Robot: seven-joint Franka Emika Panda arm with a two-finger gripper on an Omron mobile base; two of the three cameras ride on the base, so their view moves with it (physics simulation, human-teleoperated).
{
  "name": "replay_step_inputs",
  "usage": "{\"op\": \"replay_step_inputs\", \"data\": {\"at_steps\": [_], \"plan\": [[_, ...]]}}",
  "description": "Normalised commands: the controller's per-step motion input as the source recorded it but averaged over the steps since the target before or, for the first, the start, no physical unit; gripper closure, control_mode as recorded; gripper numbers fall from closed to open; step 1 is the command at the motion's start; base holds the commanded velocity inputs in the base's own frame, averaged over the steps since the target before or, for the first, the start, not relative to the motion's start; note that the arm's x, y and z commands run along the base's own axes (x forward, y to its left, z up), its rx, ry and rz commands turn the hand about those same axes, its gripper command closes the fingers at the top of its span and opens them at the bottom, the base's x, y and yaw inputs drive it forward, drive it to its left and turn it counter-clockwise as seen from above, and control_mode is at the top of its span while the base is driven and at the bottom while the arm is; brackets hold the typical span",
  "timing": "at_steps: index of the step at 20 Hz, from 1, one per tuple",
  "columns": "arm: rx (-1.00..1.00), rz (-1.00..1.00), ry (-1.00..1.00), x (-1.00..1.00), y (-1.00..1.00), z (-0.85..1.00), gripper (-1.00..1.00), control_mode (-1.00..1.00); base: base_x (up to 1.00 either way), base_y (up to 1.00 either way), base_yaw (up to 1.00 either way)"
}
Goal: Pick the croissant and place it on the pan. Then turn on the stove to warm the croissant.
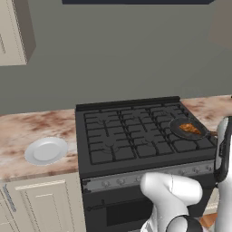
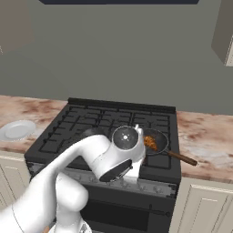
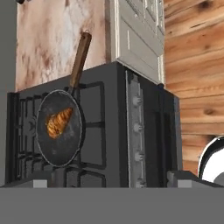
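Observation:
The croissant (image 1: 190, 129) (image 2: 150, 142) (image 3: 59, 122) lies inside the pan (image 1: 180, 123) (image 2: 158, 135) (image 3: 61, 146). The pan stands on the front right burner of the stove (image 1: 122, 136) (image 2: 91, 123) (image 3: 146, 105), its brown handle (image 2: 182, 158) (image 3: 80, 59) pointing right towards the counter. My gripper (image 3: 111, 181) is open and empty. It hovers in front of the stove's right front, above the grey knob strip (image 1: 136, 179) (image 2: 152, 186) (image 3: 136, 127), apart from the pan. The hand view is rolled, so the strip runs up and down there.
A round white plate (image 1: 45, 150) (image 2: 17, 129) lies on the marble counter (image 1: 27, 131) left of the stove. More counter (image 2: 205, 136) and cream cabinet doors (image 3: 140, 30) flank the right side. The oven door (image 1: 118, 210) sits below the knobs, above a wooden floor (image 3: 197, 65).

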Motion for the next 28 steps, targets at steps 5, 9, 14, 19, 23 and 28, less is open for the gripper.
{"op": "replay_step_inputs", "data": {"at_steps": [5,9,14,19,23,28], "plan": [[0.00,0.20,-0.14,-0.81,0.00,0.11,-1.00,-1.00,0.00,0.00,0.00],[-0.01,0.21,-0.06,-0.59,0.00,0.00,-1.00,-1.00,0.00,0.00,0.00],[-0.12,0.26,-0.03,-0.03,0.00,-0.04,-1.00,-1.00,0.00,0.00,0.00],[-0.17,0.22,-0.19,-0.01,0.00,-0.21,-1.00,-1.00,0.00,0.00,0.00],[-0.17,0.19,-0.24,-0.02,0.00,-0.35,-1.00,-1.00,0.00,0.00,0.00],[-0.15,0.20,-0.18,0.00,0.00,-0.34,-1.00,-1.00,0.00,0.00,0.00]]}}
